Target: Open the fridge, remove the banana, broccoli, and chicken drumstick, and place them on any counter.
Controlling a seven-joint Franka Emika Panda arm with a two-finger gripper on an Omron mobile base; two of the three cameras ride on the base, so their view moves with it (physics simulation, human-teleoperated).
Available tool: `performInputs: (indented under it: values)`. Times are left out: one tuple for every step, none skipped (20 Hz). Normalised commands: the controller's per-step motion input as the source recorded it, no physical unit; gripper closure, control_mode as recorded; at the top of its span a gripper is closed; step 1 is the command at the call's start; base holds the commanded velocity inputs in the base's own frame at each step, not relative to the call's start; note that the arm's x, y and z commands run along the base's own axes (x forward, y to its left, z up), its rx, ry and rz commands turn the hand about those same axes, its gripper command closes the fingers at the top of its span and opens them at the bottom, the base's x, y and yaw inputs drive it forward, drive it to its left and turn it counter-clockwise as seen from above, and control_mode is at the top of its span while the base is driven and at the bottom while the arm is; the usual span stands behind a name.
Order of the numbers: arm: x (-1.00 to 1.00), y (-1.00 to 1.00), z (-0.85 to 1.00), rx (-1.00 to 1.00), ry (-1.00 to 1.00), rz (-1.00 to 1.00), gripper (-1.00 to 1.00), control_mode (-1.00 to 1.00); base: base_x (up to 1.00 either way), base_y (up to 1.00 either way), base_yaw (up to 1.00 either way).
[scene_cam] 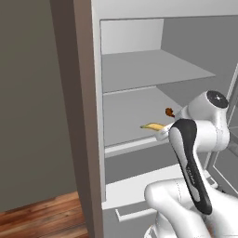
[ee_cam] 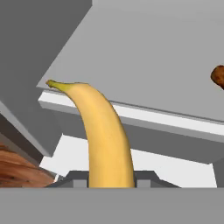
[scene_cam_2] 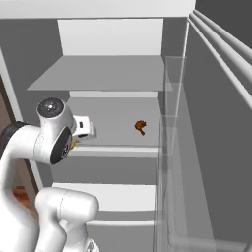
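Observation:
The fridge (scene_cam: 139, 69) stands open, its grey shelves showing. My gripper (ee_cam: 110, 180) is shut on the yellow banana (ee_cam: 105, 131), which points out past the front edge of the middle shelf (ee_cam: 144, 48). In the left base view the banana (scene_cam: 152, 126) juts left from my hand just in front of that shelf. The chicken drumstick (scene_cam_2: 141, 127), small and reddish-brown, lies on the same shelf to the right, apart from the gripper; it is also in the hand view as the drumstick (ee_cam: 218, 76). The broccoli and the counter are out of view.
The open fridge door (scene_cam_2: 211, 123) with clear bins (scene_cam_2: 170, 147) runs along the right. A dark brown wall panel (scene_cam: 79, 116) borders the fridge on the left, with wooden floor (scene_cam: 42, 216) below. The bottom drawer (scene_cam: 135, 190) sits under the shelves.

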Motion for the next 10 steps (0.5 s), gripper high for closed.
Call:
performInputs:
  values:
    - [-0.78,0.46,0.62,-0.07,0.14,0.1,1.0,-1.0,0.0,0.0,0.0]
    - [-0.76,0.46,0.6,-0.08,0.12,0.07,1.0,-1.0,0.0,0.0,0.0]
    - [-0.74,0.43,0.54,-0.08,0.11,0.05,1.0,-1.0,0.0,0.0,0.0]
    - [-0.76,0.39,0.49,-0.07,0.09,0.04,1.0,-1.0,0.0,0.0,0.0]
    - [-0.78,0.36,0.39,-0.07,0.07,0.04,1.0,-1.0,0.0,0.0,0.0]
    - [-0.71,0.34,0.33,-0.05,0.07,0.02,1.0,-1.0,0.0,0.0,0.0]
    - [-0.78,0.28,0.32,-0.03,0.06,0.0,1.0,-1.0,0.0,0.0,0.0]
    - [-0.8,0.21,0.33,-0.03,0.04,0.0,1.0,-1.0,0.0,0.0,0.0]
    - [-0.76,0.1,0.32,-0.01,0.03,0.0,1.0,-1.0,0.0,0.0,0.0]
    - [-0.77,0.0,0.29,0.0,0.0,0.0,1.0,-1.0,0.0,0.0,0.0]
